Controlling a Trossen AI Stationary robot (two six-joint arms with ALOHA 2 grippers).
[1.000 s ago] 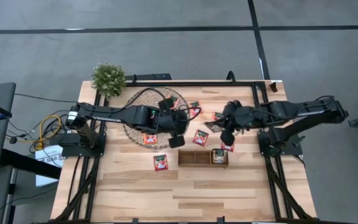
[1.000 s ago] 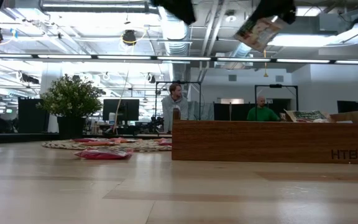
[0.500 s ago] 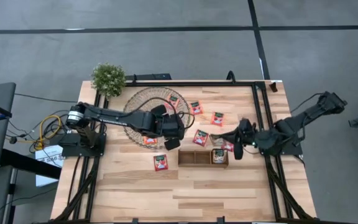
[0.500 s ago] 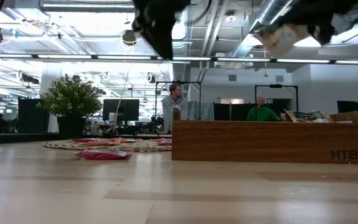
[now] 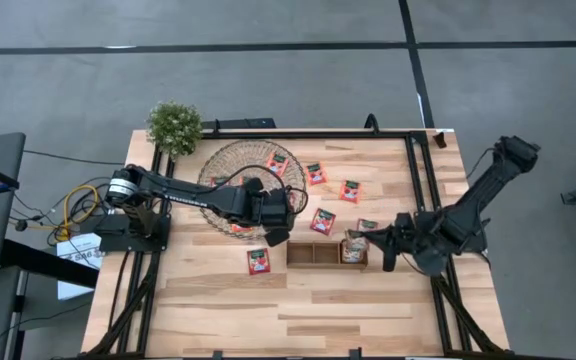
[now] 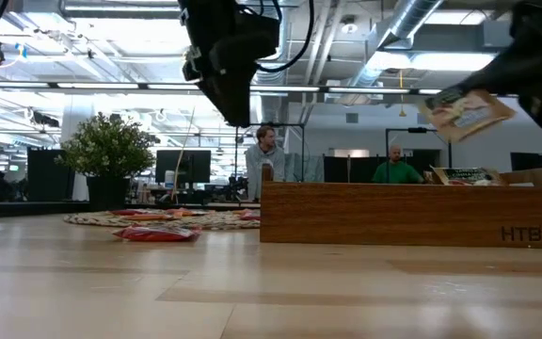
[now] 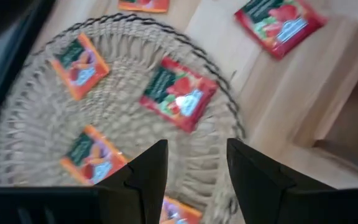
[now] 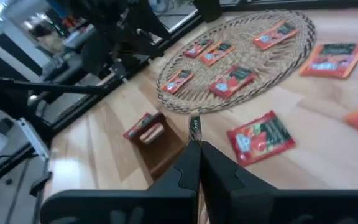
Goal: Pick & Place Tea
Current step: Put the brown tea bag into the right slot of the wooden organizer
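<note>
- A pale tea sachet [image 6: 466, 111] is pinched in the right gripper [image 5: 360, 243], whose fingers are closed flat on its edge; in the low view it hangs tilted in the air above the right end of the wooden tray [image 6: 412, 215].
- From above, that gripper sits over the tray's right compartment [image 5: 353, 253], where another pale sachet seems to lie, though I cannot tell it clearly apart from the held one.
- Red tea sachets lie loose on the table: one [image 5: 258, 261] just left of the tray, two [image 5: 322, 221] just behind it, and two more [image 5: 349, 191] [image 5: 314, 173] farther back beside the mat.
- More red sachets [image 7: 179, 94] [image 7: 79, 57] rest on the round woven mat [image 7: 36, 130].
- The left gripper [image 5: 274, 234] hovers over the near edge of the mat, its fingers [image 7: 148, 174] spread apart with nothing between them.
- The tray's front face carries the letters "HTB" [image 6: 520, 234].
- The sachet printing is too small to read.
- A small potted plant [image 5: 174, 126] stands at the table's far left corner.
- Two people [image 6: 263, 160] [image 6: 397, 168] are in the room beyond the table.
</note>
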